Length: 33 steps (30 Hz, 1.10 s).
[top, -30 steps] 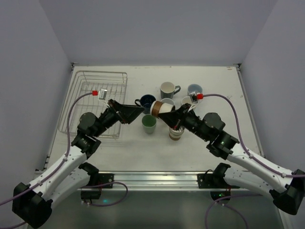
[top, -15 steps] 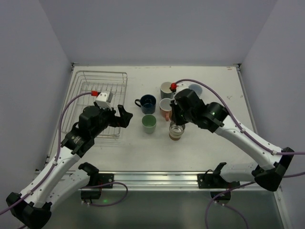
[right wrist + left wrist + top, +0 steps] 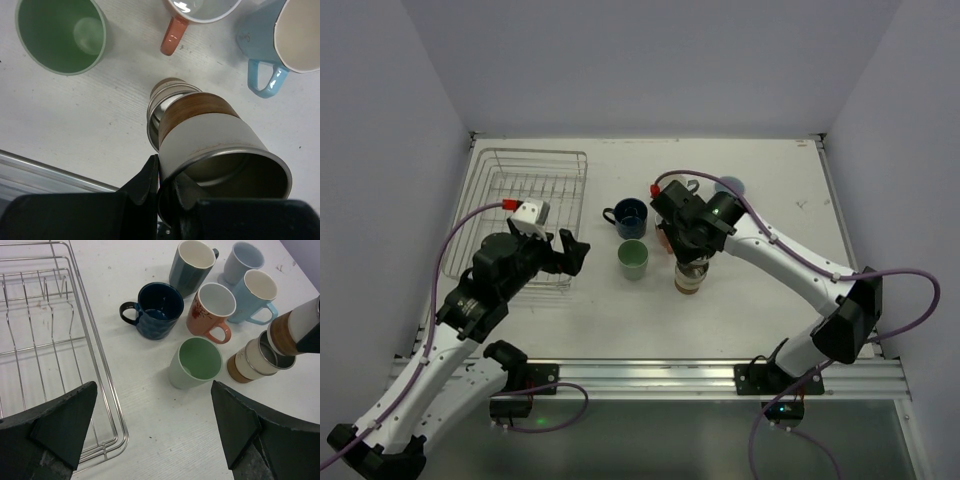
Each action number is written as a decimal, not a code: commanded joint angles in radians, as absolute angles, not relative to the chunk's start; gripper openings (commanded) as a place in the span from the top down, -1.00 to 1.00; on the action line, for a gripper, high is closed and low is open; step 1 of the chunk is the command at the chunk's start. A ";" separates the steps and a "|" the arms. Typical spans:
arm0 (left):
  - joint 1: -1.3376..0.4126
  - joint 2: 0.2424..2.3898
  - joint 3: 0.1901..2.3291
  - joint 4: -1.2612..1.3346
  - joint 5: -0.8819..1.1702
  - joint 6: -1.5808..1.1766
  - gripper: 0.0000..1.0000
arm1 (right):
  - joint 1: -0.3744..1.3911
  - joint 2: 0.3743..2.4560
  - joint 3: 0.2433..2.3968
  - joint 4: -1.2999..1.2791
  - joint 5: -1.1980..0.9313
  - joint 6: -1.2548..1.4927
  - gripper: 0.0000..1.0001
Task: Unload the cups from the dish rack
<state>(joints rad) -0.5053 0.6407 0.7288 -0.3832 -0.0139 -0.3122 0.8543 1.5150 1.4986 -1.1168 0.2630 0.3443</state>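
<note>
Left tool [image 3: 152,432] hanging released beside the wire rack [image 3: 95,365] | right tool [image 3: 161,182] pinching the rim of a tilted, steel-rimmed tumbler [image 3: 215,135] over a second tumbler [image 3: 162,92], hiding most of it, contact unclear | glazed green cup [image 3: 196,362], navy mug [image 3: 157,310] and pink mug [image 3: 212,307] crowding close by, standing on the white surface [image 3: 150,405] outside the rack

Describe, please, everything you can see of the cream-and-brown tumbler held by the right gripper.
The cream-and-brown tumbler has a cream wall, a brown band near its base, and a metallic-looking rim and inside, which looks empty. It is tilted, with its mouth toward the wrist camera and its base aimed into a matching tumbler standing on the table. Whether the two touch cannot be told. The right gripper pinches its wall at the rim.
</note>
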 commanded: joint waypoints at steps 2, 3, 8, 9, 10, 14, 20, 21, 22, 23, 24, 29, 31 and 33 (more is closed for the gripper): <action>-0.503 0.623 0.723 -0.388 -0.017 -0.278 -1.00 | 0.854 1.568 1.542 -1.174 0.233 0.278 1.00; -0.505 0.620 0.723 -0.390 -0.018 -0.279 -1.00 | 0.854 1.577 1.539 -1.169 0.230 0.273 1.00; -0.503 0.604 0.721 -0.390 -0.023 -0.279 -1.00 | 0.854 1.605 1.523 -1.164 0.218 0.268 1.00; -0.503 0.604 0.721 -0.390 -0.023 -0.278 -1.00 | 0.854 1.608 1.523 -1.161 0.216 0.268 1.00; -0.503 0.603 0.721 -0.390 -0.021 -0.278 -1.00 | 0.854 1.612 1.523 -1.158 0.213 0.267 1.00; -0.503 0.603 0.719 -0.391 -0.021 -0.278 -1.00 | 0.854 1.631 1.529 -1.169 0.201 0.258 0.95; -0.502 0.600 0.719 -0.393 -0.028 -0.279 -1.00 | 0.854 1.621 1.543 -1.164 0.196 0.255 0.51; -0.500 0.601 0.719 -0.393 -0.029 -0.279 -1.00 | 0.854 1.620 1.549 -1.163 0.199 0.255 0.37; -0.500 0.601 0.719 -0.391 -0.029 -0.279 -1.00 | 0.854 1.617 1.554 -1.157 0.209 0.256 0.16; -0.499 0.600 0.719 -0.393 -0.032 -0.279 -1.00 | 0.854 1.609 1.566 -1.151 0.215 0.258 0.07; -0.499 0.600 0.719 -0.393 -0.034 -0.279 -1.00 | 0.853 1.603 1.574 -1.140 0.221 0.259 0.00; -0.495 0.598 0.721 -0.393 -0.058 -0.284 -1.00 | 0.854 1.501 1.609 -1.083 0.273 0.275 -0.48; -0.494 0.598 0.722 -0.394 -0.078 -0.285 -1.00 | 0.857 1.427 1.585 -0.975 0.297 0.281 -0.54; -0.492 0.595 0.727 -0.391 -0.078 -0.287 -1.00 | 0.864 1.259 1.465 -0.773 0.314 0.279 -0.64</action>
<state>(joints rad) -0.5014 0.6041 0.7216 -0.3862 -0.0505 -0.3027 0.8574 1.4910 1.5242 -1.0046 0.2703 0.3019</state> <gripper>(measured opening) 0.998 0.802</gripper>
